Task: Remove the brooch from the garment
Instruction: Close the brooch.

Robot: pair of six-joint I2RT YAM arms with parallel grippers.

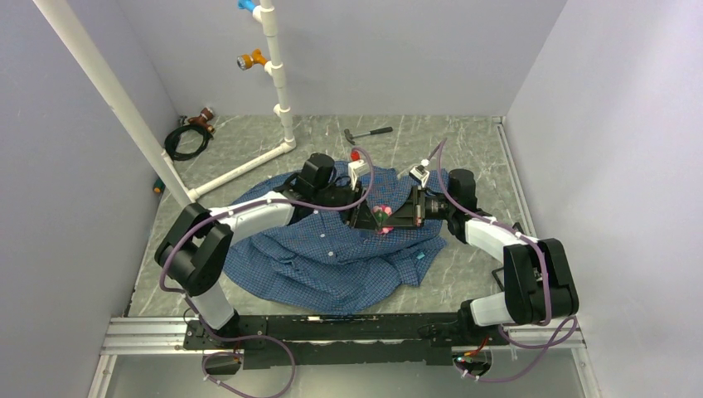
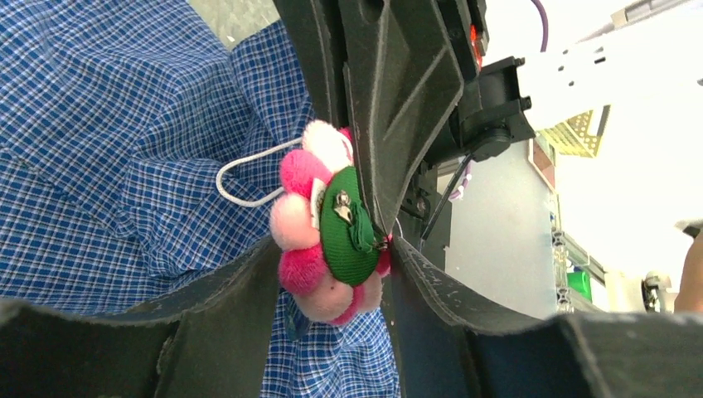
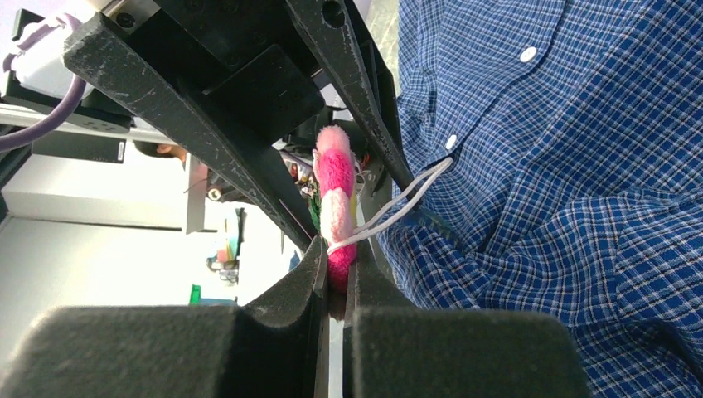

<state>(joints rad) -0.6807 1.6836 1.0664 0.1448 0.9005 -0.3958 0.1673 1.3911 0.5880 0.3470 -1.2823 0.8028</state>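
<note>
The brooch [image 1: 382,214] is seen over the garment [image 1: 332,257], toward 2 o'clock from the middle of the cloth, which is spread on the worktop [image 1: 464,141]. In the top view it is flanked by the left tool [image 2: 332,249] at 9 o'clock and the right tool [image 3: 336,267] at 3 o'clock. The right tool is pressed together on the brooch's rim, pinching it. The left tool is spread, with its fingers set either side of the pink puffs; contact cannot be told. A white cord loop [image 2: 244,178] is seen between brooch and checked cloth.
</note>
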